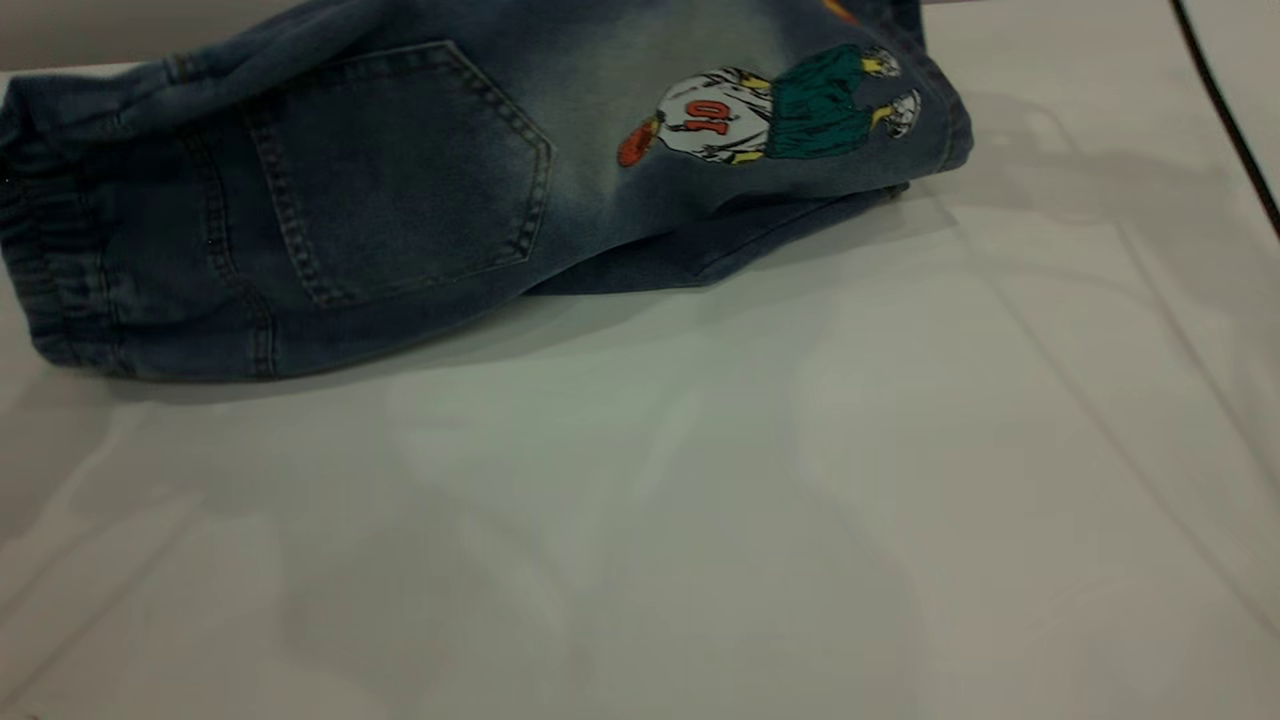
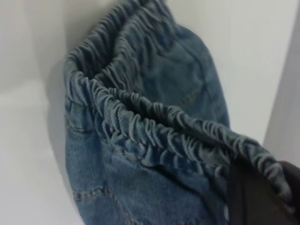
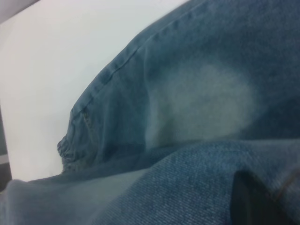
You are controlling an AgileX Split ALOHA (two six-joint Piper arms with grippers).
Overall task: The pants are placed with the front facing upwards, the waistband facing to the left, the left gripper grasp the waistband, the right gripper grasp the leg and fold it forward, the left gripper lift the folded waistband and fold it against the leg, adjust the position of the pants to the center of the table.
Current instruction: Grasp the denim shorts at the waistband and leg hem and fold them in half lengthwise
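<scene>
The blue denim pants [image 1: 590, 90] lie folded lengthwise at the back of the white table [image 1: 640, 500], back side up, with a patch pocket [image 1: 400, 170] and a cartoon print [image 1: 770, 105] on the leg [image 1: 860, 150]. The gathered waistband [image 1: 40, 250] is at the left. No gripper shows in the exterior view. In the left wrist view the ruffled waistband [image 2: 140, 126] runs over my black left gripper [image 2: 253, 197], which is shut on it. In the right wrist view the leg [image 3: 201, 103] shows its pale oval, and a fold of it wraps my right gripper [image 3: 255, 204], shut on it.
A black cable [image 1: 1225, 110] runs along the table's far right side. The bare white surface spreads in front of and to the right of the pants. The pants' far edge runs out of the exterior view at the top.
</scene>
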